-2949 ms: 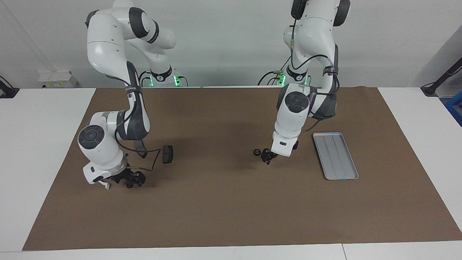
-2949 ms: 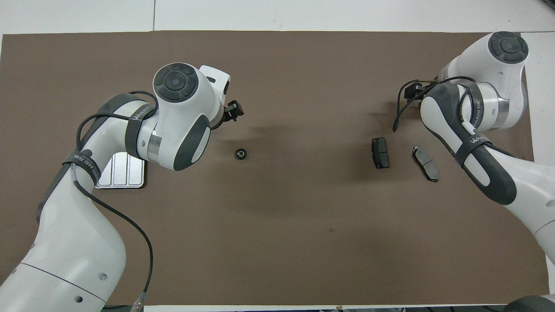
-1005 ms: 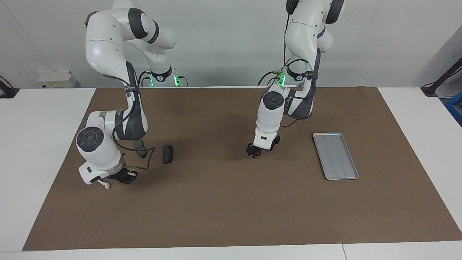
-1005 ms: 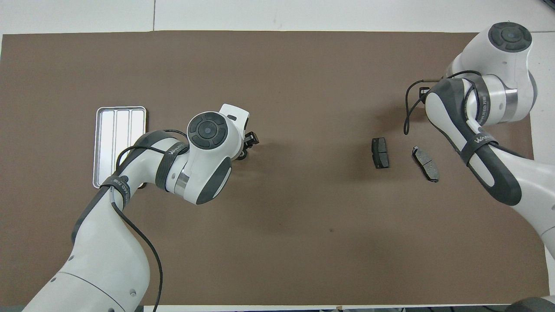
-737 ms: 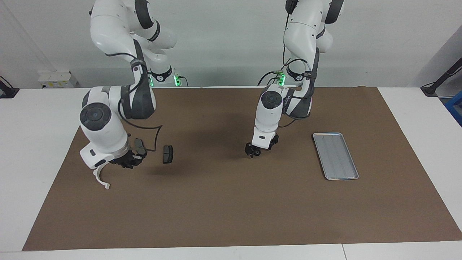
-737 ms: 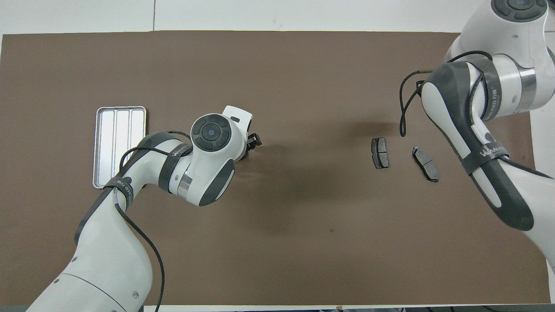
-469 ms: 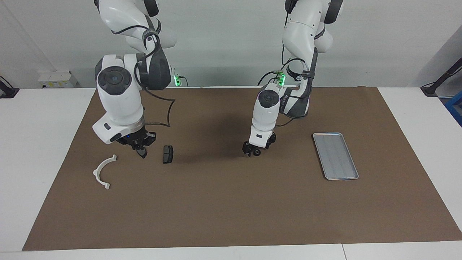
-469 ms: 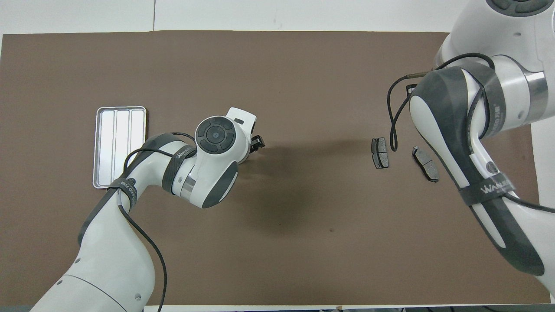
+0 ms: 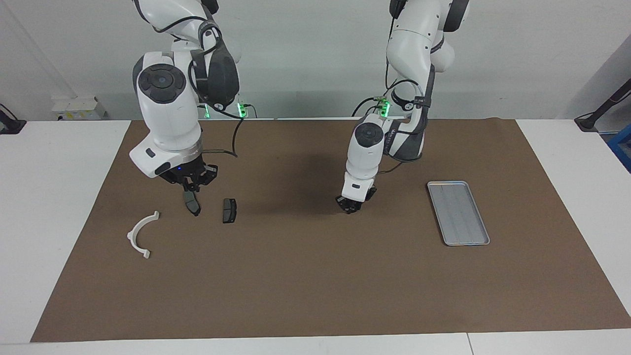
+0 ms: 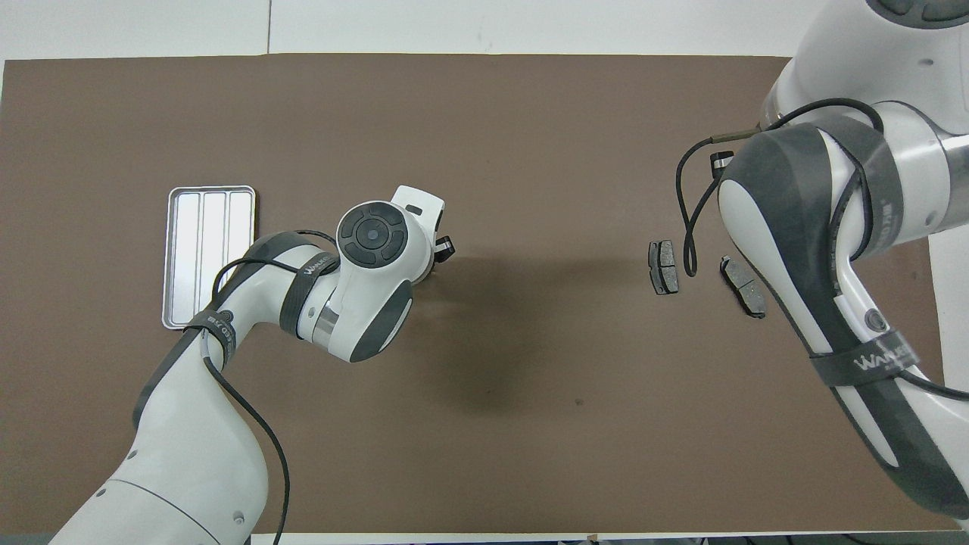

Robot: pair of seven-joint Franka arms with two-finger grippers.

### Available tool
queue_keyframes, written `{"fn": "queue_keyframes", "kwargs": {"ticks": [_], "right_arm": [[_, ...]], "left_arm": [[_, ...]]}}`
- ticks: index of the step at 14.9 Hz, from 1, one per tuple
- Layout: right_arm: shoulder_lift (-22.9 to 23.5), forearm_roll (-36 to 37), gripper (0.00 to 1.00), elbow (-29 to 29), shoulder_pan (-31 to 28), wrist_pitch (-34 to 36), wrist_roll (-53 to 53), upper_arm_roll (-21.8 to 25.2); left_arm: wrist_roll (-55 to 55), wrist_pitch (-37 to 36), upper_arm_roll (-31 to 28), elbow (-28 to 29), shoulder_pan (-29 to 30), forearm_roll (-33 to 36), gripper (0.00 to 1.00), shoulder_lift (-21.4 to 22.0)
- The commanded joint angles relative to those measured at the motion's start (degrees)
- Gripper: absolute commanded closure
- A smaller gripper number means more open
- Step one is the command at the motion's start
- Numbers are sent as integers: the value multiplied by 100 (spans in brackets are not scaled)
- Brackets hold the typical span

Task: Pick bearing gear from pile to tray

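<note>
Only readable text: "WANJEED" on the black strap (image 10: 878, 360) round my right arm's forearm. Same kind of strap (image 10: 312, 266) on my left arm, the same lettering there partly readable. Nothing else legible.

The left arm, white-shelled with dark grey joints, folds down from 12 o'clock in the facing view, wrist near vertical; its black two-finger left gripper (image 9: 351, 207) sits at the brown mat, pointing to 6 o'clock. The right arm stands raised; its black right gripper (image 9: 190, 186) hangs above the mat, pointing down.
</note>
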State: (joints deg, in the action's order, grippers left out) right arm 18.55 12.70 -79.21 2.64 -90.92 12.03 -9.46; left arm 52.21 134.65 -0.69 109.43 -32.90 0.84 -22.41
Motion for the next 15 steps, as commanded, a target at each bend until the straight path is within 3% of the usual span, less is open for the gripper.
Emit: {"fn": "queue_keyframes", "kwargs": {"ticks": [1, 4, 7, 9, 12, 15], "right_arm": [[-115, -110, 100, -86, -61, 83, 10, -39], [-124, -110, 100, -95, -61, 92, 10, -39], [-124, -110, 100, -86, -61, 92, 10, -48], [-124, -118, 100, -86, -53, 92, 45, -56], [-115, -153, 100, -86, -61, 92, 929, -599], [-89, -610, 100, -86, 217, -13, 3079, -1119]], "left_arm": [[-210, -383, -71, -7, 20, 109, 100, 193], [-1236, -1849, -308, -1042, 511, 101, 100, 561], [-2719, -2749, -344, -1757, 1546, 110, 100, 886], [-3617, -2795, -353, -1758, 2153, 118, 100, 1019], [-5014, -2672, -344, -1592, 2989, 224, 100, 1081], [-5212, -1832, -335, -392, 3246, 206, 100, 1554]]}}
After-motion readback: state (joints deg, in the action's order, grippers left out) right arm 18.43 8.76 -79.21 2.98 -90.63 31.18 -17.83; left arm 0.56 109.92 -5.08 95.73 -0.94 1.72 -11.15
